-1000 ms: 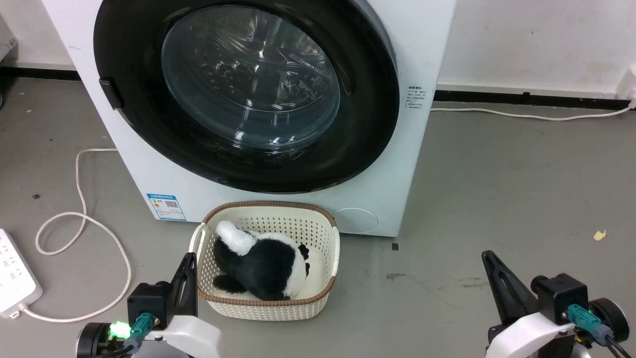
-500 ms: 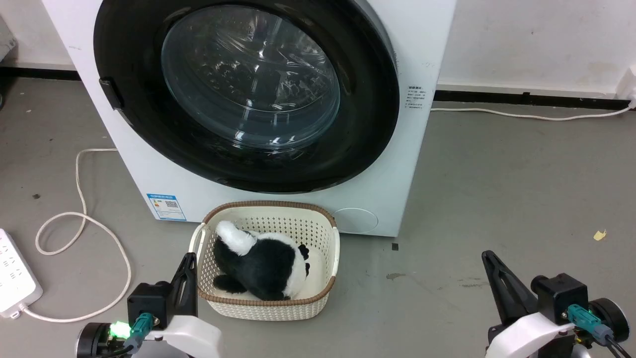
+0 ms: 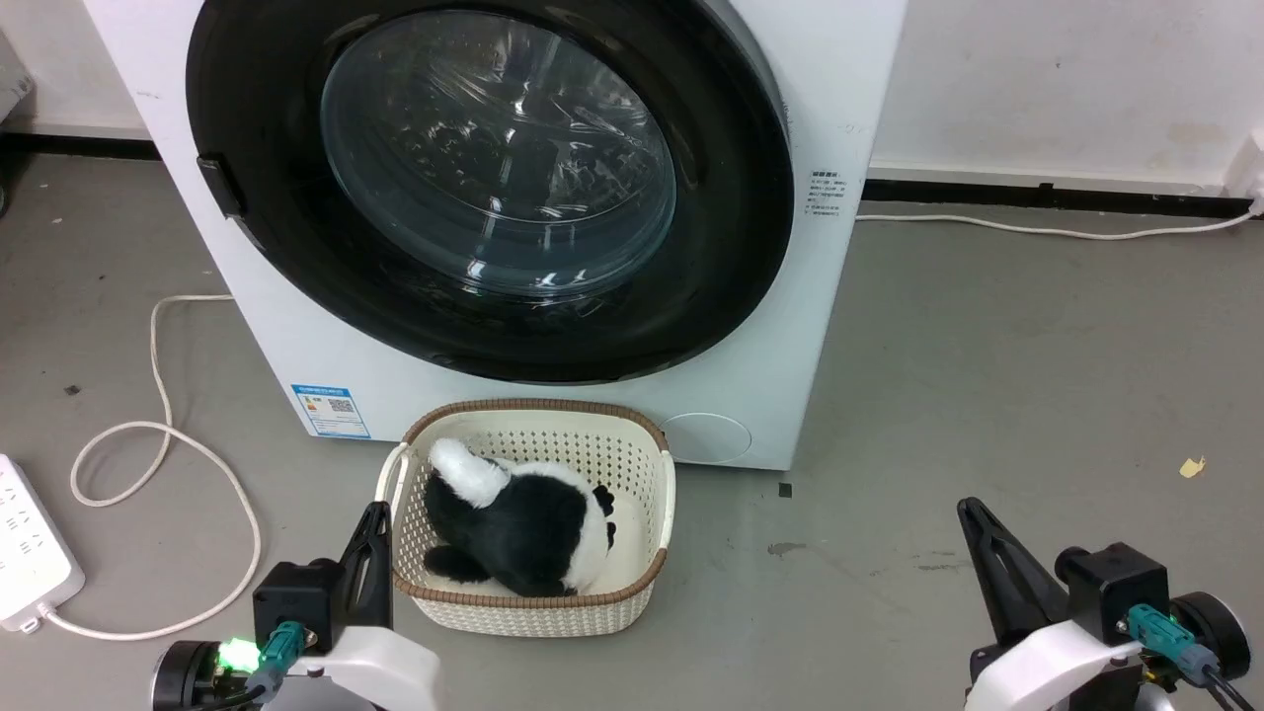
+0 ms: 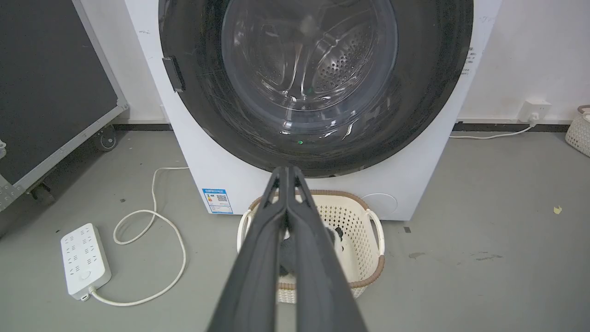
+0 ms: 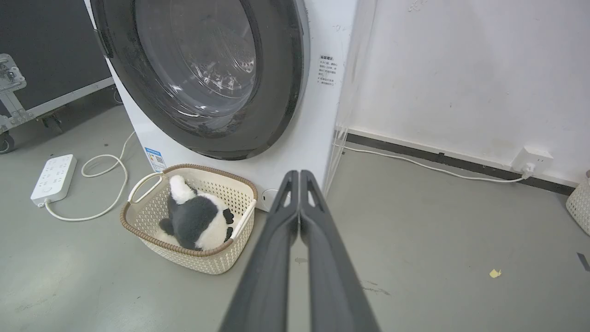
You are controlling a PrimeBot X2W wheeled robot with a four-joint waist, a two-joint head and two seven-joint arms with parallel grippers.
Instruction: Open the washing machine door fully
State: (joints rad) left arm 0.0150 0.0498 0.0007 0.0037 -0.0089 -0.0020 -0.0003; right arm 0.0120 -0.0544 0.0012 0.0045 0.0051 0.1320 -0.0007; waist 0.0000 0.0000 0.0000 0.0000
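The white washing machine stands at the back, and its round black-rimmed door with a clear glass centre lies flat against the front. The left wrist view has the door ahead, with the steel drum behind the glass. The door leans off to the left in the right wrist view. My left gripper rests low at the lower left beside the basket, shut and empty. My right gripper sits at the lower right over bare floor, also shut and empty. Both are well short of the door.
A cream basket holding a black-and-white plush toy sits on the floor right below the door. A white power strip and looped cable lie to the left. Another cable runs along the wall on the right.
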